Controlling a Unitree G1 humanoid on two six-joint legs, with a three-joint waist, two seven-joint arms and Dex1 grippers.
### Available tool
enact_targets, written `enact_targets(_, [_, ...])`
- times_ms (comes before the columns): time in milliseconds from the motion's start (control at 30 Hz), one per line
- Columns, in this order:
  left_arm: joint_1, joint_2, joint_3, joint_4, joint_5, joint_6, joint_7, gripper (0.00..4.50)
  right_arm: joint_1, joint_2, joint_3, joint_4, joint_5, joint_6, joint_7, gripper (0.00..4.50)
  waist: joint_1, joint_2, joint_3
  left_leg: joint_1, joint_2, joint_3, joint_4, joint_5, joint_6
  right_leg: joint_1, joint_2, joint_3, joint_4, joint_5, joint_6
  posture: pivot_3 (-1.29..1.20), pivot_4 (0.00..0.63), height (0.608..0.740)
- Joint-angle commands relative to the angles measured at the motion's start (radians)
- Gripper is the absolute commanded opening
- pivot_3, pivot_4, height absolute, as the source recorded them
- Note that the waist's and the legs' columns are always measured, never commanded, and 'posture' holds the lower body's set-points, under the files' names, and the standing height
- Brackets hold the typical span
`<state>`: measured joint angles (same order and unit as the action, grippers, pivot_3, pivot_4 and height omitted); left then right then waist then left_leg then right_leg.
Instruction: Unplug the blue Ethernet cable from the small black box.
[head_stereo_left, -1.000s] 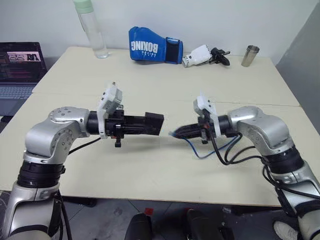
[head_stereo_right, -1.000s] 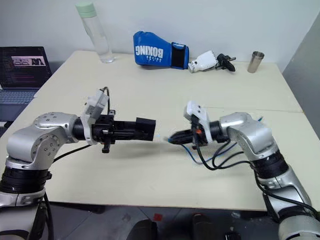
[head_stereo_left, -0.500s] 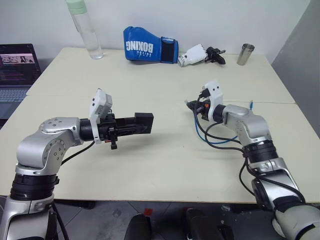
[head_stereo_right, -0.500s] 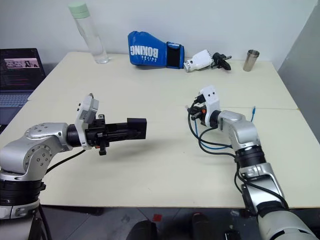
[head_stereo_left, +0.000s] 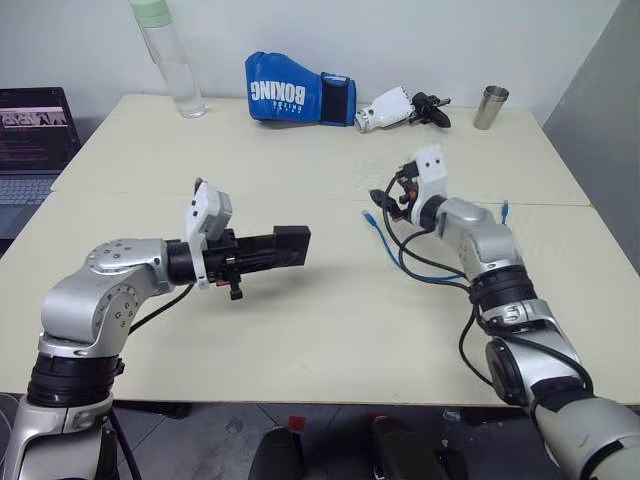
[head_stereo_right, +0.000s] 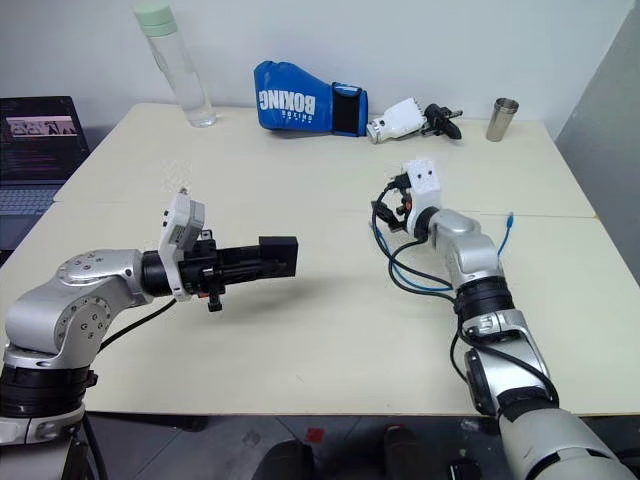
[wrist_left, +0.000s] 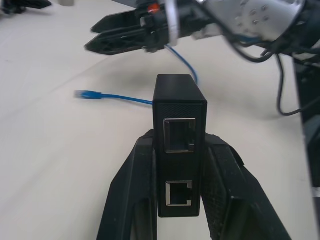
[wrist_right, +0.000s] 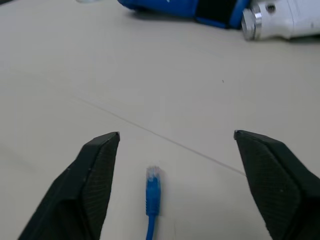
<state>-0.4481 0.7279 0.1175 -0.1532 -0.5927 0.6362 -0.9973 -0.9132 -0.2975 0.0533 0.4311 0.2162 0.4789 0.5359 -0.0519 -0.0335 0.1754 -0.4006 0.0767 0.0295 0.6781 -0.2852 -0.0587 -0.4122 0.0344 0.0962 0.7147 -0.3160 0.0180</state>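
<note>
Since the earlier frame, right gripper (wrist_right: 175, 185) has reached forward and spread wide, dropping the thin blue Ethernet cable (head_stereo_left: 385, 233), its clear plug on the matte table (head_stereo_left: 300, 150); left gripper (wrist_left: 177, 185) clamps the blocky small black box (wrist_left: 179, 125), at nine o'clock from the plug.

Cable on the table at right, box held up at left

The small black box (wrist_left: 179, 150) sits between the fingers of the left gripper (wrist_left: 179, 210), above the table's (head_stereo_left: 300, 340) left half. The Ethernet cable (head_stereo_left: 385, 235) lies on the table to the right, well apart from the box, its plug (wrist_right: 152, 182) below the spread fingers of the right gripper (wrist_right: 175, 150). Along the far edge, left to right: bottle (head_stereo_left: 165, 55), boxing glove (head_stereo_left: 298, 88), a spare gripper (head_stereo_left: 400, 105), metal cup (head_stereo_left: 488, 107). A laptop (head_stereo_left: 30, 140) stands beyond the table's left edge.
</note>
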Motion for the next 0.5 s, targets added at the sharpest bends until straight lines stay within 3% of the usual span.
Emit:
enact_targets(33, [-0.035, -0.100, 0.057, 0.106, 0.099, -0.143, 0.195, 0.80, 0.086, -0.043, 0.077, -0.259, 0.054, 0.065, 0.173, 4.49, 0.004, 0.000, 0.000, 0.000, 0.000, 0.000, 0.000, -0.001, 0.002, 0.000, 0.000, 0.000, 0.000, 0.000, 0.000, 0.00, 0.150, 0.740])
enact_targets(267, [-0.013, -0.250, 0.096, 0.241, 0.207, -0.327, 0.413, 0.80, 0.162, -0.035, 0.155, -0.442, 0.057, 0.092, 0.231, 4.49, 0.002, 0.000, 0.000, 0.000, 0.001, 0.000, 0.001, -0.002, 0.003, 0.000, 0.000, 0.000, 0.002, 0.000, 0.000, 0.00, 0.150, 0.740])
enact_targets(500, [0.025, -0.309, 0.074, 0.413, 0.333, -0.534, 0.518, 0.80, 0.172, 0.003, 0.187, -0.462, 0.045, 0.087, 0.227, 4.49, 0.005, -0.001, 0.000, 0.000, 0.000, 0.000, 0.001, -0.002, 0.003, 0.000, -0.001, 0.000, 0.001, 0.000, 0.000, 0.00, 0.150, 0.740])
